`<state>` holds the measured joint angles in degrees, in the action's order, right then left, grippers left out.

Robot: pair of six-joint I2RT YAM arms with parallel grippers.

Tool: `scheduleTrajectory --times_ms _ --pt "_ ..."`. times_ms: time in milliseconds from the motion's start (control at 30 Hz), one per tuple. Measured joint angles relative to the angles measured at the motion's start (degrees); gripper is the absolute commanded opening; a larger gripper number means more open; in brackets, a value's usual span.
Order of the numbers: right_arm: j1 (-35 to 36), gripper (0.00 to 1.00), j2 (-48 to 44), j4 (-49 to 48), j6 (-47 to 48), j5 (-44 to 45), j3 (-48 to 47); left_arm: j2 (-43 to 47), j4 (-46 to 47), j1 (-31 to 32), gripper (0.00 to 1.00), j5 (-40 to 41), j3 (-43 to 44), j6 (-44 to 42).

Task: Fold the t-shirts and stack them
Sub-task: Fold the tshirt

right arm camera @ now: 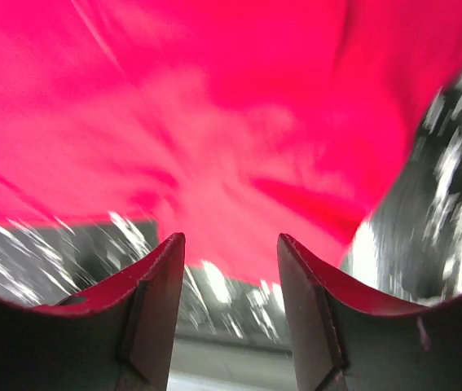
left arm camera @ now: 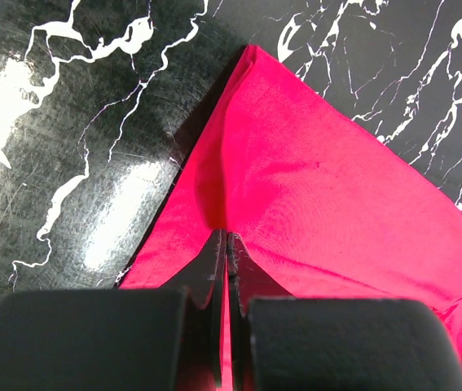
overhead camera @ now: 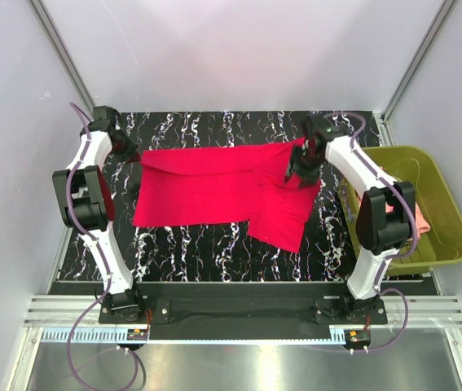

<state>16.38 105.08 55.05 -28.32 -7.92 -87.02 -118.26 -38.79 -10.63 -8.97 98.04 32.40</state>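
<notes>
T-shirt (overhead camera: 206, 191), bright crimson, lies spread across marbled table (overhead camera: 182, 244), right side creased.

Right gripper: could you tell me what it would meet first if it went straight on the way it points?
Most likely the red t-shirt, whose cloth fills the view beyond the open right gripper; blur leaves the depth unclear.
</notes>
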Motion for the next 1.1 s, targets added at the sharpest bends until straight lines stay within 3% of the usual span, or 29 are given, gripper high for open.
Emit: scheduleTrajectory --times_ms 167,300,433,1100 --pt "-6.21 0.45 7.32 -1.07 0.63 0.35 -12.66 0.04 0.52 0.0 0.0 -0.09 -0.63 0.04" --pt "-7.93 0.37 15.21 -0.79 1.95 0.85 -15.93 0.04 0.94 0.0 0.0 -0.28 -0.98 0.42" --pt "-7.76 0.37 19.47 0.04 2.19 0.72 -15.76 0.04 1.27 0.0 0.0 -0.52 -1.18 0.9" --pt "-7.76 0.4 21.66 -2.6 2.45 -1.2 -13.86 0.04 1.66 0.0 0.0 -0.94 -2.05 1.09"
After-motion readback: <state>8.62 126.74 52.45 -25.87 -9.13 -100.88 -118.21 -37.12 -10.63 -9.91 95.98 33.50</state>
